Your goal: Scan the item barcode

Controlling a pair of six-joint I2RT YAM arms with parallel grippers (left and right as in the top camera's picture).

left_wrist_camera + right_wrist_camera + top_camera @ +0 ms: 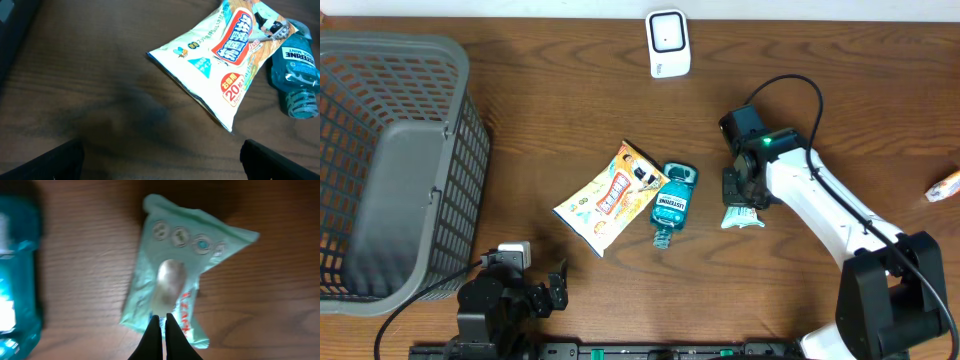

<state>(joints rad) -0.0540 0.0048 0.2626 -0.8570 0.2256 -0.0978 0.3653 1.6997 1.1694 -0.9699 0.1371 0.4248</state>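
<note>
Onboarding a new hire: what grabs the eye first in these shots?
The right gripper is pinched shut on a mint-green packet, right of centre. Beside it lie a bright snack bag and a blue mouthwash bottle. A grey basket fills the left.

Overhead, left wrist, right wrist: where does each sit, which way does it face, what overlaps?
Overhead: above the table, looking straight down at basket, scanner, snack bag, mouthwash bottle and mint pouch; left arm and right arm show.
Left wrist: low over the table, facing the snack bag and bottle; the open left hand frames the bottom corners.
Right wrist: close above the mint pouch, looking down; the right hand is shut on it.
Shared: both wrist views catch the bottle; overhead covers everything.
</note>
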